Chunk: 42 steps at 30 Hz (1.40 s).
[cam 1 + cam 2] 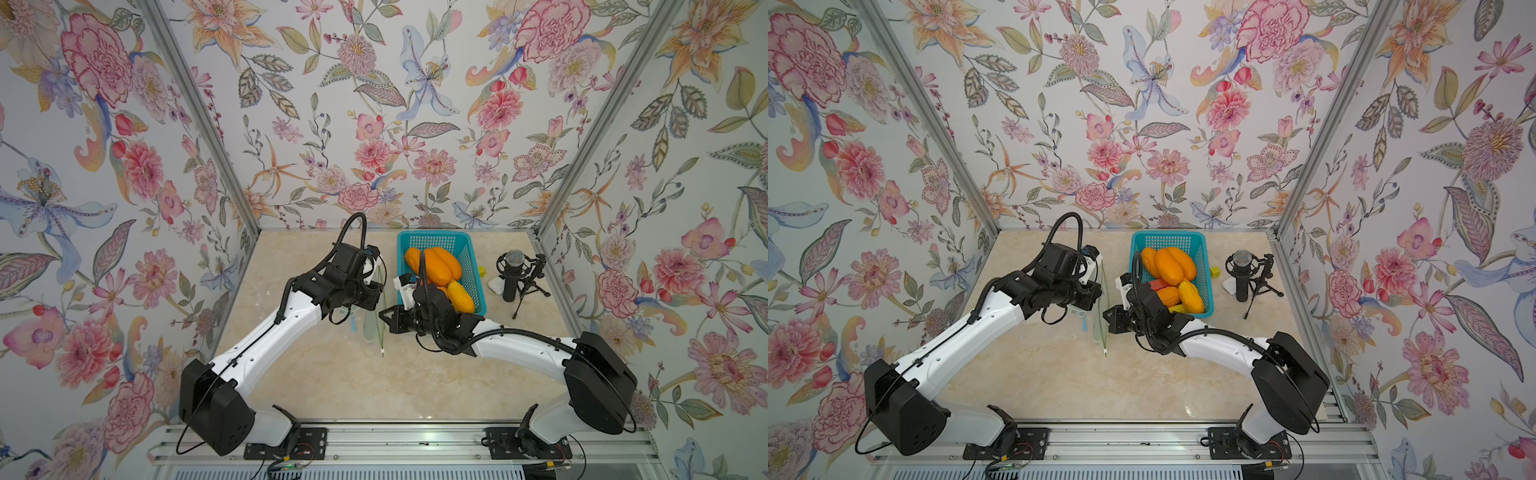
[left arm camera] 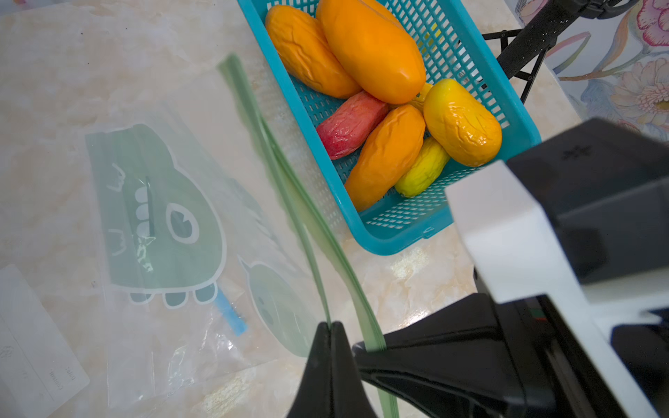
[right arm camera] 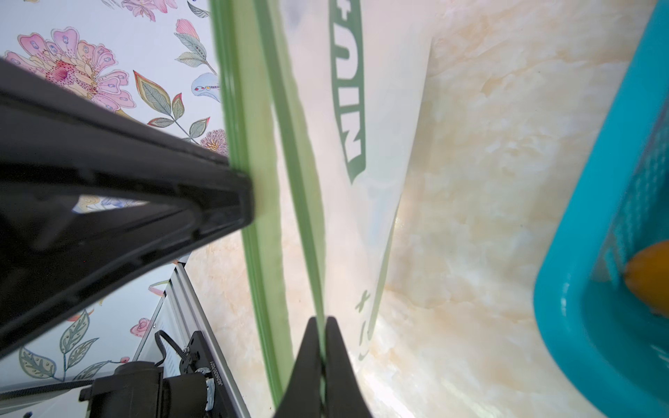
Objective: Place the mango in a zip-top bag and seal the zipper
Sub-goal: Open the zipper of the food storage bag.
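Note:
Several mangoes [image 2: 373, 50], orange, yellow and one red, lie in the teal basket [image 2: 398, 242]. The clear zip-top bag [image 2: 163, 217], printed with a green dinosaur, hangs down to the table left of the basket. Its green zipper [image 1: 380, 332] stands upright between the arms. My left gripper [image 2: 331, 324] is shut on one zipper lip. My right gripper [image 3: 321, 320] is shut on the other lip, facing the left one a short way off. The two lips stand slightly apart, so the mouth is a narrow slit. No mango is in the bag.
A microphone on a small tripod [image 1: 513, 274] stands right of the basket [image 1: 473, 266], with a small yellow block [image 1: 482, 272] between them. A white card [image 2: 32, 336] lies on the marble tabletop beside the bag. Floral walls close in the table on three sides.

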Tool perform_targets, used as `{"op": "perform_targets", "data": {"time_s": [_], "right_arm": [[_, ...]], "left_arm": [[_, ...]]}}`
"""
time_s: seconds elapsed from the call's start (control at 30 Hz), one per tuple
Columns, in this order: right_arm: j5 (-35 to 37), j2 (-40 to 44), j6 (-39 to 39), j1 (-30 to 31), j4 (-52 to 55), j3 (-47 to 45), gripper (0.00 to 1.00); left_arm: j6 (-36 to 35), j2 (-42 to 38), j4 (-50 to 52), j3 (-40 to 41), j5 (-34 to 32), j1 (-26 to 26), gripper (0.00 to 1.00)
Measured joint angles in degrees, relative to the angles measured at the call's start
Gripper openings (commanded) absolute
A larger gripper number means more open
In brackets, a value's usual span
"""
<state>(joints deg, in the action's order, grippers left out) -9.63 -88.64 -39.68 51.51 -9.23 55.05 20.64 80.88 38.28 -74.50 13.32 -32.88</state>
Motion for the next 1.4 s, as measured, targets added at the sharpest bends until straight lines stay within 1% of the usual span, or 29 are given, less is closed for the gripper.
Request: {"op": "perform_targets", "data": {"time_s": [0.03,0.1,0.17,0.2,0.27,0.37,0.5,0.63,0.8,0.87,0.97,1.03,1.17,1.33,1.4], "right_arm": [[0.0,0.0,0.0,0.0,0.0,0.0,0.0],[0.0,0.0,0.0,0.0,0.1,0.0,0.0],[0.1,0.0,0.0,0.0,0.3,0.0,0.0],[0.1,0.0,0.0,0.0,0.3,0.0,0.0],[0.1,0.0,0.0,0.0,0.6,0.1,0.0],[0.2,0.2,0.2,0.2,0.8,0.3,0.0],[0.2,0.3,0.2,0.5,0.8,1.0,0.0],[0.2,0.3,0.2,0.6,0.8,1.2,0.0],[0.2,0.3,0.7,1.5,0.9,1.2,0.0],[0.2,0.3,0.9,1.9,0.9,1.3,0.0],[0.2,0.3,1.3,2.2,0.9,1.3,0.0],[0.2,0.3,1.3,2.3,0.9,1.3,0.0],[0.4,0.6,1.5,2.3,1.1,1.3,0.0],[0.5,1.8,1.5,2.3,1.8,1.3,0.0],[0.4,2.3,1.5,2.2,1.8,1.2,0.0]], "left_arm": [[0.0,-0.1,0.0,0.0,0.0,0.0,0.17],[0.3,-0.3,0.0,0.0,0.1,0.0,0.28],[0.5,-0.5,0.0,0.2,0.3,0.0,0.38],[1.0,-0.8,-0.2,0.6,0.4,0.0,0.42],[1.5,-1.6,-0.7,1.8,0.7,0.0,0.46],[2.4,-2.9,-1.1,4.0,1.5,0.0,0.49],[3.2,-3.2,-1.5,5.4,2.6,0.0,0.56],[3.7,-3.3,-2.4,6.3,3.2,0.0,0.56],[3.9,-3.3,-3.3,7.0,3.2,0.0,0.52],[4.0,-3.3,-3.4,7.0,3.2,0.0,0.47],[4.3,-3.3,-3.6,7.0,3.0,0.0,0.36],[4.3,-3.3,-3.7,7.0,3.0,0.0,0.31],[4.2,-3.5,-3.8,7.3,3.0,0.0,0.27],[4.3,-4.0,-4.1,7.7,2.8,0.0,0.27],[4.2,-4.1,-4.1,7.7,2.7,0.0,0.24]]}}
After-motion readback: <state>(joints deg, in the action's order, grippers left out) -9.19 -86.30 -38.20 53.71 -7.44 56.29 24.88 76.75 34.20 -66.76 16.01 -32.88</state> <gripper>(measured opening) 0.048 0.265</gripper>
